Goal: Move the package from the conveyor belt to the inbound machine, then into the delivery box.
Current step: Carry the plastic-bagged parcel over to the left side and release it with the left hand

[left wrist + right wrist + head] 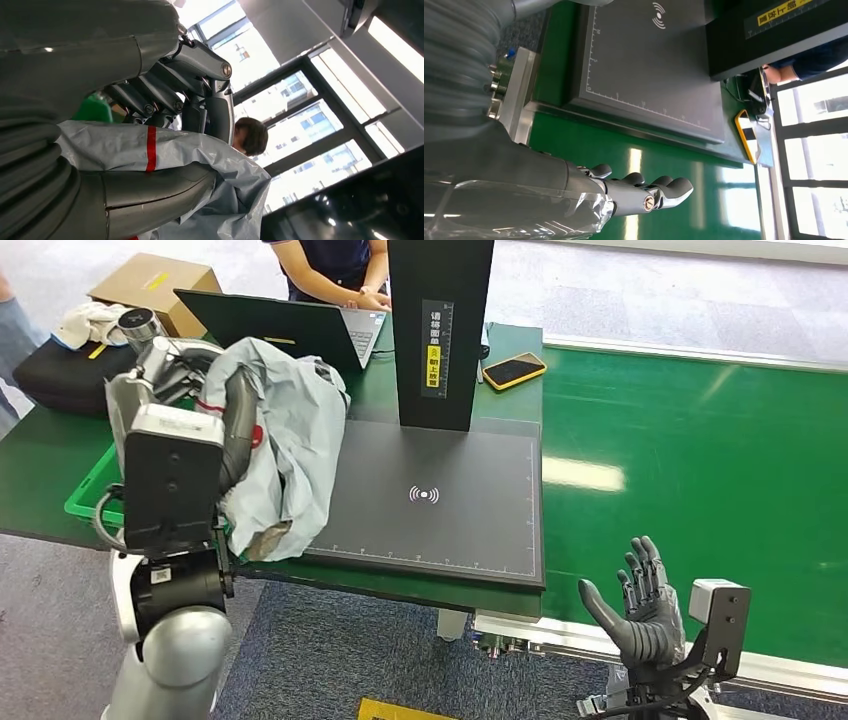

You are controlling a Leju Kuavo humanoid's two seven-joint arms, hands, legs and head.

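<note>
My left hand (235, 425) gripped the grey package (290, 455), hanging lengthwise beside the green box (88, 490). My right hand (640, 605) stood empty, fingers spread.

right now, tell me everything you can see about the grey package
The package is a soft, crumpled light-grey plastic mailer bag with a red stripe across it, clearest in the left wrist view. The left hand grips it, its thumb and fingers wrapped around the bunched film. The bag droops over the left edge of the dark inbound machine, above the green crate. Whether it rests on the plate cannot be told.
</note>
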